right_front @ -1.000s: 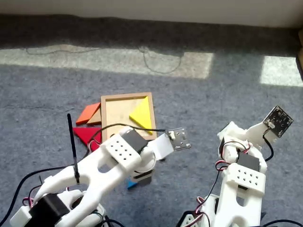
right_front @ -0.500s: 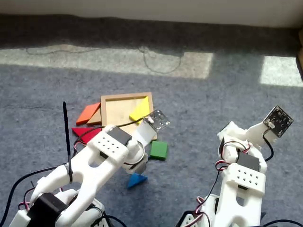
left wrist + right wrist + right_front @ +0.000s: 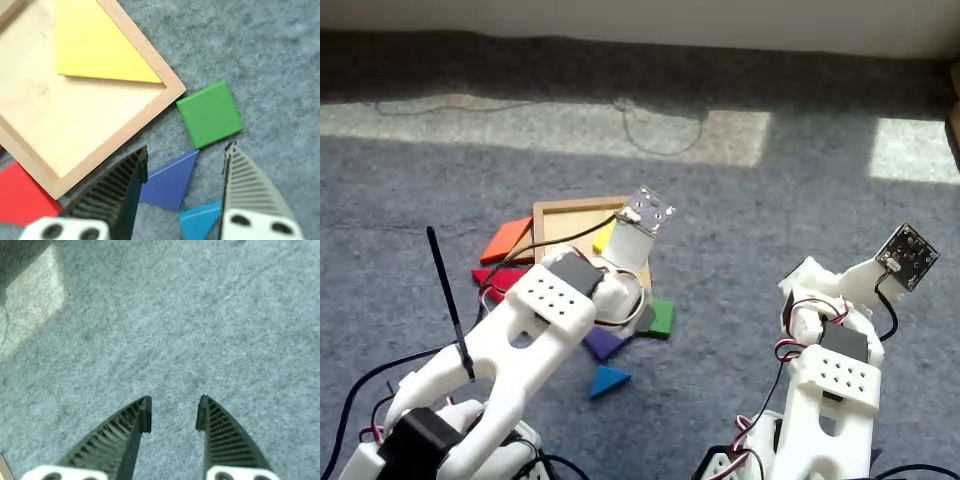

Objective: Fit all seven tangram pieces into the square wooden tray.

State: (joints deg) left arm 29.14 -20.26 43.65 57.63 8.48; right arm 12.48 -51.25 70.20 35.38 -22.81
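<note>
Now left gripper (image 3: 186,149) swung toward tray (image 3: 172,92), jaws apart over purple piece (image 3: 169,181).

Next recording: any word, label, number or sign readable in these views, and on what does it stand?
None can be read.
The square wooden tray, yellow triangle in it, green square, dark blue piece, light blue triangle and red piece on the grey carpet are all plain.
Any print on the small wrist circuit boards is too small to read.

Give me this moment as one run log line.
left gripper open above purple piece | tray holds yellow triangle | green square outside, beside tray | right gripper open over carpet
</note>
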